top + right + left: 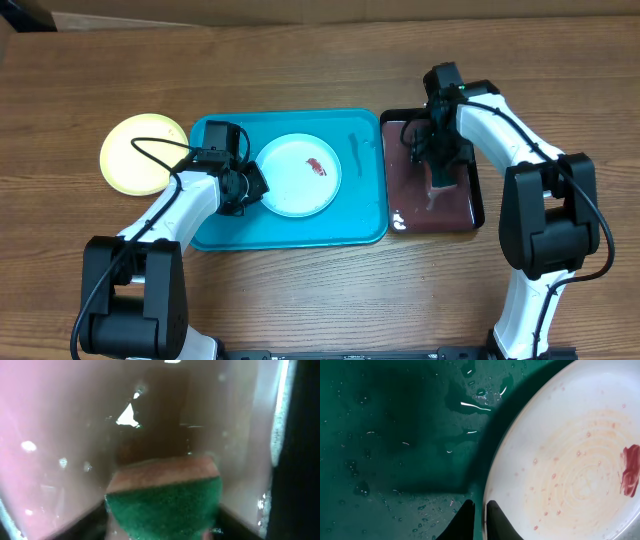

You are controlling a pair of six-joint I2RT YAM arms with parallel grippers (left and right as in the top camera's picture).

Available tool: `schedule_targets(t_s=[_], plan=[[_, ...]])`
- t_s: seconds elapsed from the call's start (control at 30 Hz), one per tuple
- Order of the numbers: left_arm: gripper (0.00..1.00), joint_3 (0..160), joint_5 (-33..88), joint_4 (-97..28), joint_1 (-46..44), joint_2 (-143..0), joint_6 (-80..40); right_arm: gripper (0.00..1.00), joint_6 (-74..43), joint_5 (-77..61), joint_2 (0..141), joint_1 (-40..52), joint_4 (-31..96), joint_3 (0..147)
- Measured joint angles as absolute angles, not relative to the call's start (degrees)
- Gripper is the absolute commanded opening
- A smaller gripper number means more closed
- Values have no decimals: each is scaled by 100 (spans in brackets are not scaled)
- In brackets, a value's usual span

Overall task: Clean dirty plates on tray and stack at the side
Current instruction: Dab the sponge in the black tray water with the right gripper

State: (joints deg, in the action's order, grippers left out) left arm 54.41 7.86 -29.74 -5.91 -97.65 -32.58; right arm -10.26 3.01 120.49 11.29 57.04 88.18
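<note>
overhead gives you two plates in view, two trays and one sponge. the white plate (298,178) lies flat near the middle of the turquoise tray (210,232), with one red smear (316,166) right of its centre. the yellow-green plate (140,155) lies on the wooden table (320,290) just off the tray's left end; you cannot tell whether the rim and the tray touch.

your left gripper (480,521) is at the white plate's left edge. in the left wrist view its two fingers are nearly pressed together, with the plate's rim running into the narrow gap, so it is pinching that rim. your right gripper (438,165) is down in the black tray (478,205), closing on the sponge (165,502), green side towards the camera, in the reddish water (55,425).

for room, there is bare tray floor on both sides of the white plate, wider on the left, and it is wet with droplets (362,487). open table lies in front of and behind both trays.

around you, the black tray stands just beside the turquoise tray's right rim. the left arm crosses the tray's front left corner, and its black cable (150,150) loops over the right part of the yellow-green plate.
</note>
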Motion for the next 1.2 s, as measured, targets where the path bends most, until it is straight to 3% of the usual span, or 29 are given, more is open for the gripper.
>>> schedule_targets(t_s=[0.07, 0.1, 0.13, 0.17, 0.2, 0.37, 0.47, 0.83, 0.97, 1.2], plan=[[13, 5441, 786, -2974, -593, -9765, -3258, 6, -993, 183, 12049, 1129, 5660, 8823], [13, 5441, 786, -2974, -591, -9765, -3258, 27, -972, 113, 12049, 1127, 5682, 8825], [13, 5441, 786, -2971, -591, -9765, -3258, 59, -934, 38, 12049, 1125, 5734, 8847], [13, 5441, 786, -2971, -591, -9765, -3258, 72, -884, -30, 12051, 1125, 5848, 8895], [13, 5441, 786, -2971, -591, -9765, -3258, 76, -856, -69, 12051, 1125, 5968, 8962], [13, 5441, 786, -2971, -593, -9765, -3258, 72, -749, -224, 12049, 1125, 6344, 9227], [13, 5441, 786, -2971, -591, -9765, -3258, 63, -729, -259, 12049, 1125, 6517, 9233], [13, 5441, 786, -2971, -591, -9765, -3258, 57, -722, -198, 12049, 1125, 6593, 9205], [13, 5441, 786, -2971, -591, -9765, -3258, 43, -729, -110, 12049, 1125, 6455, 9105], [13, 5441, 786, -2971, -591, -9765, -3258, 48, -722, -62, 12049, 1125, 6576, 9056]])
